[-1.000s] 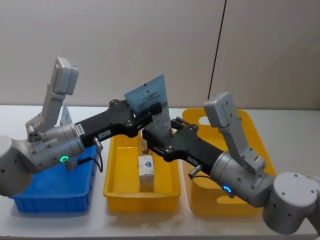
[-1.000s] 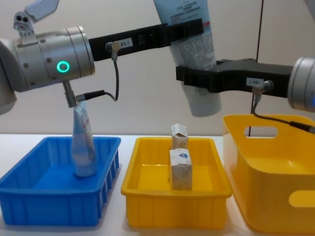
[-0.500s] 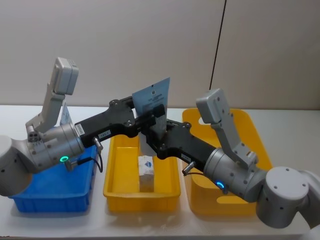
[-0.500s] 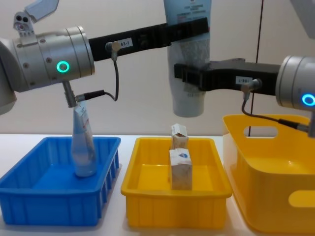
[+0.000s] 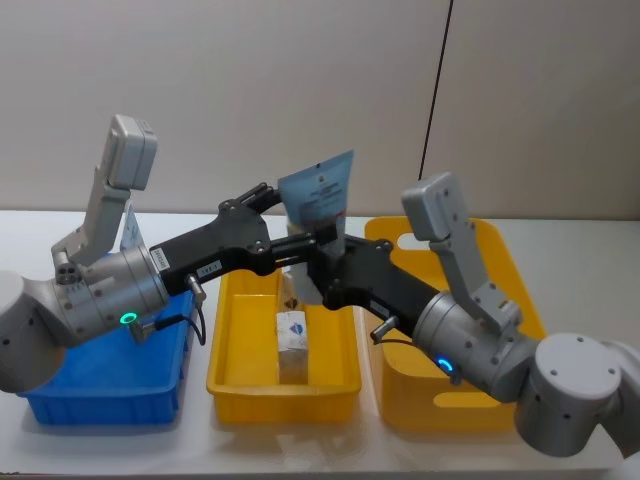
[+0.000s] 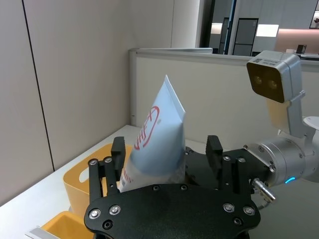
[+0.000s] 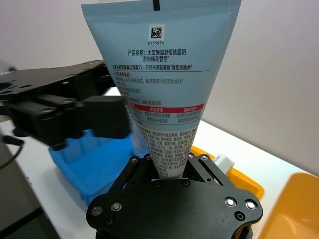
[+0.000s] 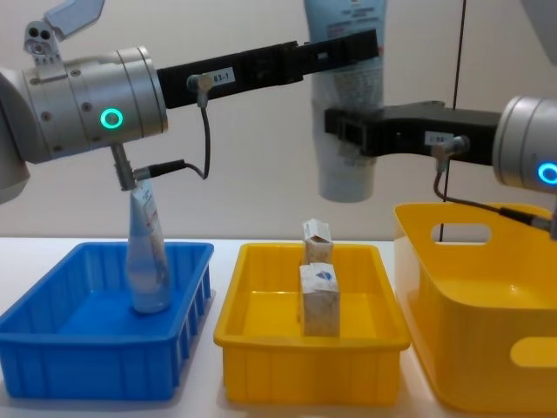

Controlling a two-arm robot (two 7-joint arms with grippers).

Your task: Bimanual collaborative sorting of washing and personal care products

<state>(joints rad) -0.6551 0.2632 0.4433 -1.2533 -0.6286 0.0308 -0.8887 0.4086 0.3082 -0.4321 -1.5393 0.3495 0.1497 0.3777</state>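
Head view: the tube (image 5: 318, 192) stands crimped end up, high over the 12 o'clock end of the tray (image 5: 224, 350). The right gripper (image 5: 318, 252) clamps its lower part. The left gripper (image 5: 288, 218) sits at the tube's 9 o'clock with its fingers spread. A carton (image 5: 293, 340) stands in the tray. The blue bin (image 5: 100, 402) lies at the tray's 9 o'clock and the big bin (image 5: 512, 270) at its 3 o'clock.

Left wrist view: the left gripper (image 6: 166, 147) is wide. Its fingers (image 6: 117, 149) stand either side of the tube (image 6: 160, 129), and the far one is clear of it.

Right wrist view: the right gripper (image 7: 167, 168) is closed on the tube (image 7: 162, 89), print facing the camera. The left gripper (image 7: 75, 118) is just beside it, over the blue bin (image 7: 84, 167).

Chest view: the tube (image 8: 348, 139) hangs cap down above the tray (image 8: 305, 370), held by the right gripper (image 8: 355, 139). The left gripper (image 8: 344, 48) crosses it higher up. Two cartons (image 8: 319, 300) stand upright mid-tray, one behind the other. At 9 o'clock the other tube (image 8: 148, 257) stands in the blue bin (image 8: 52, 370). The big bin (image 8: 487, 348) is at 3 o'clock.
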